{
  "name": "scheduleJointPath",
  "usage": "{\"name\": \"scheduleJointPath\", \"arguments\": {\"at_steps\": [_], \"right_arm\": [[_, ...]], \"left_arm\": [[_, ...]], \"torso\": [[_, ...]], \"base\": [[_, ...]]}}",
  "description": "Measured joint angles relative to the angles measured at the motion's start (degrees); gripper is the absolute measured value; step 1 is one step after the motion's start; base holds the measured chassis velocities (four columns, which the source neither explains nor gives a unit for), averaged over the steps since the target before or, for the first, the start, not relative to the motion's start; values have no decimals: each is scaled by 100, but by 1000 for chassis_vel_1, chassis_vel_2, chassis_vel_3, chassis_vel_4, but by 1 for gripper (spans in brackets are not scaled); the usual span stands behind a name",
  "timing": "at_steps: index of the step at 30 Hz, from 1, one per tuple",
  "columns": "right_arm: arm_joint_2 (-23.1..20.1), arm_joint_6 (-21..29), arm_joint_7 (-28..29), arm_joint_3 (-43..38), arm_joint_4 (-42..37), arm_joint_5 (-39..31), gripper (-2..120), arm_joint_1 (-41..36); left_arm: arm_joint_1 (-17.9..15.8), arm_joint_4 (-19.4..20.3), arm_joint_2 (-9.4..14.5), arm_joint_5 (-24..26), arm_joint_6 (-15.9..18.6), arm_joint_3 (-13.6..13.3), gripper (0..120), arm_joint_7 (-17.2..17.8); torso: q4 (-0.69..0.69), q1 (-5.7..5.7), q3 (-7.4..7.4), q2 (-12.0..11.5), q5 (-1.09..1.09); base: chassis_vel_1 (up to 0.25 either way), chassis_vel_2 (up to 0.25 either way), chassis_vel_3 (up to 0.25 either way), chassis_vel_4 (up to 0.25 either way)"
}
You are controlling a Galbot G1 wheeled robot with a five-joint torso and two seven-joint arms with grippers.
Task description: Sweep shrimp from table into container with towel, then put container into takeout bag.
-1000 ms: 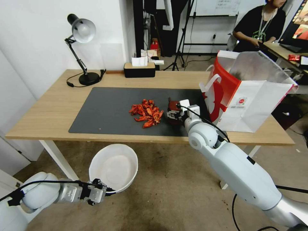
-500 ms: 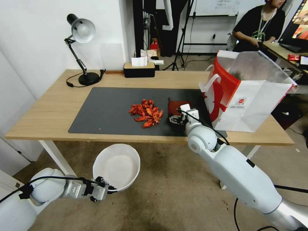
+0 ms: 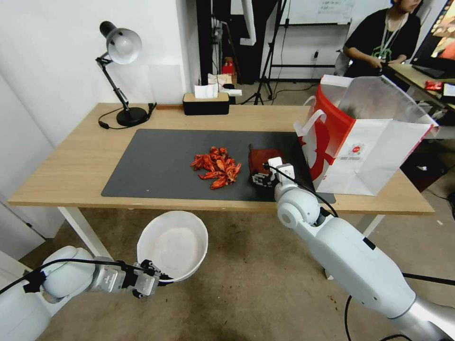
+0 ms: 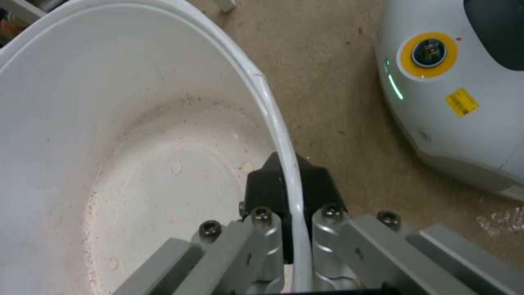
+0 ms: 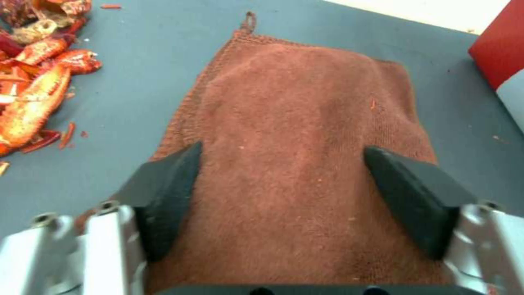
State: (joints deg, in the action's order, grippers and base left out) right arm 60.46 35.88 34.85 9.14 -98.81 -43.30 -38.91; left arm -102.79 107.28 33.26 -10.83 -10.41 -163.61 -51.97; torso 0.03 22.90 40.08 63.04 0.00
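Observation:
The shrimp (image 3: 216,166) lie heaped in the middle of the dark mat (image 3: 151,163) on the table (image 3: 66,166); they also show at the edge of the right wrist view (image 5: 32,86). Just to their right the rust-brown towel (image 3: 259,157) lies flat. My right gripper (image 3: 262,179) rests open on the towel's near end (image 5: 306,123), both fingertips on the cloth. Below the table's front edge, my left gripper (image 3: 159,279) is shut on the rim of the white container (image 3: 173,241), which is empty inside (image 4: 136,143). The takeout bag (image 3: 369,142) stands open at the table's right end.
A black desk lamp (image 3: 121,71) and a black tissue box (image 3: 206,103) stand along the table's far edge. A white table leg (image 3: 87,234) is left of the container. The robot's base (image 4: 453,82) sits on the brown floor beside the container.
My right gripper has come down onto the towel. The left arm has carried the container slightly to the right.

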Motion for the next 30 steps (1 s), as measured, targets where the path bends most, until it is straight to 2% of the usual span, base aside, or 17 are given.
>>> {"name": "scheduleJointPath", "arguments": {"at_steps": [1, 6, 7, 9, 10, 12, 13, 19, 22, 30], "right_arm": [[0, 0, 0, 0, 0, 0, 74, 0], [0, -7, -2, -50, -59, -66, 54, -101], [0, -7, -2, -50, -59, -66, 54, -101], [-7, -8, -1, -60, -90, -84, 42, -137], [-7, -8, -1, -60, -90, -84, 42, -137], [-34, -8, -1, -64, -140, -125, 31, -151], [-34, -8, -1, -64, -140, -125, 31, -151], [-113, -6, 8, -68, -245, -242, 8, -158], [-136, -5, 9, -82, -292, -272, 5, -175], [-307, -46, -34, -179, -534, -525, 5, -204]], "left_arm": [[0, 0, 0, 0, 0, 0, 0, 0], [47, 59, -60, 71, 84, 46, 0, 7], [47, 59, -60, 71, 84, 46, 0, 7], [77, 73, -70, 76, 89, 84, 0, 9], [77, 73, -70, 76, 89, 84, 0, 9], [120, 83, -71, 78, 90, 132, 0, 10], [120, 83, -71, 78, 90, 132, 0, 10], [213, 99, -71, 78, 86, 250, 0, 12], [239, 107, -77, 78, 83, 287, 0, 13], [231, 151, -86, 59, 78, 285, 0, 24]], "torso": [[0, 0, 0, 0, 0], [1, 0, 0, 0, 1], [1, 0, 0, 0, 1], [-2, 0, 1, 0, 0], [-2, 0, 1, 0, 0], [-4, 1, 2, 0, 0], [-4, 1, 2, 0, 0], [-6, 3, 3, -2, -1], [-6, 4, 3, -2, 0], [-5, 4, 5, -3, 2]], "base": [[0, 0, 0, 0], [0, 0, 0, 0], [0, 0, 0, 0], [0, 0, 0, 0], [0, 0, 0, 0], [0, 0, 0, 0], [0, 0, 0, 0], [0, 0, 0, 0], [0, 0, 0, 0], [0, 0, 0, 0]]}}
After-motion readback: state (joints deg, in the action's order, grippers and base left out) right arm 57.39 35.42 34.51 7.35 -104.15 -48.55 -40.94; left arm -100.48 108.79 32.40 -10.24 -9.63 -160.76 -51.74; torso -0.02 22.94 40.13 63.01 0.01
